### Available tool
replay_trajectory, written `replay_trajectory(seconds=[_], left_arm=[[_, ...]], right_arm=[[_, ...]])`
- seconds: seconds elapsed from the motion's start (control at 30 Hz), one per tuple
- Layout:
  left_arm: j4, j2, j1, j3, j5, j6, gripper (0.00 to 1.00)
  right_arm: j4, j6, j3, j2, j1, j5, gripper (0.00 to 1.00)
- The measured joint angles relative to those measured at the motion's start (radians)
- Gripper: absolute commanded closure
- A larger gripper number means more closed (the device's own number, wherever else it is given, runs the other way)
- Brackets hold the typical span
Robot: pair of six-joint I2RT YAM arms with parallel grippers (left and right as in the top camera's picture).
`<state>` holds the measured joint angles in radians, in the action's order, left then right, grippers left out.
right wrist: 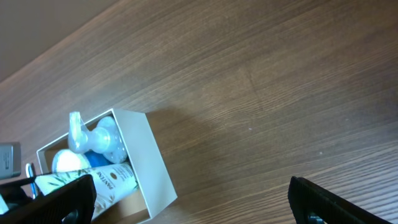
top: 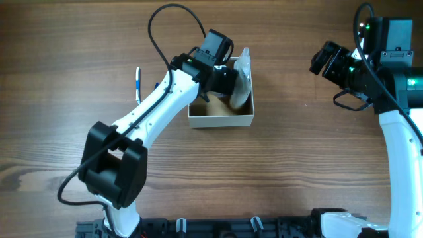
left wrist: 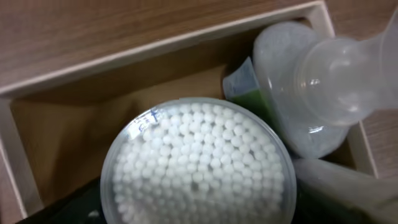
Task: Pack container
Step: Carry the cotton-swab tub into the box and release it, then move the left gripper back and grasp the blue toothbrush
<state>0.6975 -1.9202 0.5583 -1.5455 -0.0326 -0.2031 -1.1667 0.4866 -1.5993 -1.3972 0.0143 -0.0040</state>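
The container (top: pixel 221 120) is a square white-walled box with a tan inside, at the table's middle. My left gripper (top: pixel 228 84) reaches into it from the left, opening around a round clear tub of cotton swabs (left wrist: pixel 199 165) over the tan floor (left wrist: pixel 68 134). A clear pump bottle (left wrist: pixel 323 81), a green item (left wrist: pixel 247 93) and a tube (left wrist: pixel 339 186) lie along the box's right side. My right gripper (top: pixel 324 59) is open and empty, far right of the box. The right wrist view shows the container (right wrist: pixel 152 165) with the pump bottle (right wrist: pixel 93 137) and a Pantene tube (right wrist: pixel 106 180).
A thin white and blue stick-like item (top: pixel 137 82) lies on the wooden table left of the container, beside my left arm. The right arm's base stands at the far right edge.
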Motion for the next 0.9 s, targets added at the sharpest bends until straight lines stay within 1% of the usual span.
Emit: replay_trajectory(seconds=[0.17,0.27,0.33,0.4,0.47,0.53,0.57,0.63,0.73,0.83,0.87,0.9], left_arm=[[-0.01,0.003,-0.001,0.0,-0.003,0.004,0.0],[0.049,0.037,-0.012,0.0,-0.003,0.004,0.0],[0.109,0.107,-0.043,0.0,-0.009,0.004,0.0],[0.164,0.183,-0.09,0.0,-0.027,0.004,0.0],[0.23,0.272,-0.191,-0.003,-0.053,0.004,0.0],[0.282,0.293,-0.308,-0.008,-0.068,0.004,0.06],[0.292,0.284,-0.338,-0.007,-0.068,0.003,0.1],[0.294,0.238,-0.407,0.005,-0.067,0.007,0.23],[0.298,0.094,-0.49,0.04,-0.066,0.024,0.25],[0.282,-0.021,-0.532,0.045,-0.053,0.041,0.26],[0.276,-0.043,-0.54,0.047,-0.047,0.049,0.28],[0.265,-0.088,-0.55,0.048,-0.034,0.072,0.31]], right_arm=[[0.0,0.0,0.0,0.0,0.0,0.0,0.0],[0.0,0.0,0.0,0.0,0.0,0.0,0.0],[-0.001,0.0,0.0,0.0,0.0,0.0,0.0],[0.0,0.0,0.0,0.0,0.0,0.0,0.0],[0.0,0.0,0.0,0.0,0.0,0.0,0.0],[0.0,0.0,0.0,0.0,0.0,0.0,0.0],[0.0,0.0,0.0,0.0,0.0,0.0,0.0],[0.0,0.0,0.0,0.0,0.0,0.0,0.0],[0.0,0.0,0.0,0.0,0.0,0.0,0.0],[0.0,0.0,0.0,0.0,0.0,0.0,0.0],[0.0,0.0,0.0,0.0,0.0,0.0,0.0],[0.0,0.0,0.0,0.0,0.0,0.0,0.0]])
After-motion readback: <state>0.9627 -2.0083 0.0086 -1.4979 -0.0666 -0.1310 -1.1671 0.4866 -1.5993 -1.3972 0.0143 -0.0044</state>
